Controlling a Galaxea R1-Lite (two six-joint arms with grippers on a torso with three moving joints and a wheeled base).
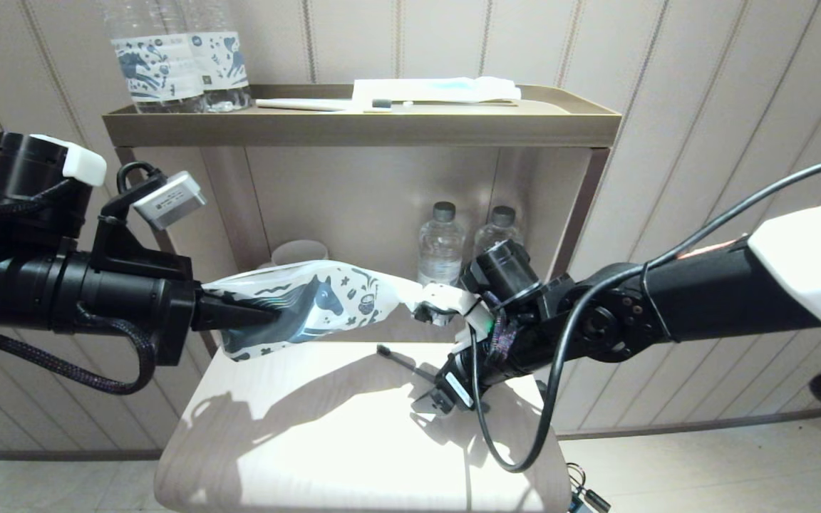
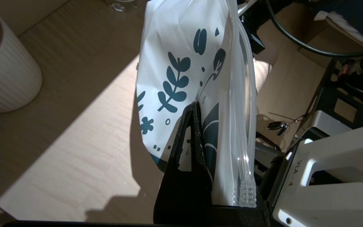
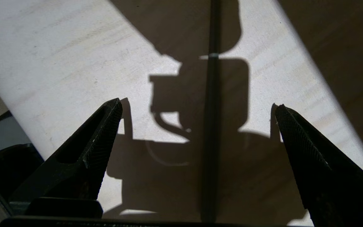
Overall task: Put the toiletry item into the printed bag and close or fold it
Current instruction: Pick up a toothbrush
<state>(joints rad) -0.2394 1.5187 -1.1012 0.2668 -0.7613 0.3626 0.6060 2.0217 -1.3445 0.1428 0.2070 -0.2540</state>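
My left gripper is shut on the printed bag, a white pouch with a dark blue horse and flowers, and holds it in the air above the back of the table. In the left wrist view one black finger presses the bag; the clear zip strip runs beside it. The toothbrush lies on the table, dark bristle head pointing away from the right arm. My right gripper hangs low over its handle end. In the right wrist view this gripper is open, with the toothbrush lying in shadow between the fingers, untouched.
Two water bottles and a white ribbed cup stand at the back of the pale wooden table. The shelf tray above holds two labelled bottles, a blue-striped packet and a black-banded white toothbrush.
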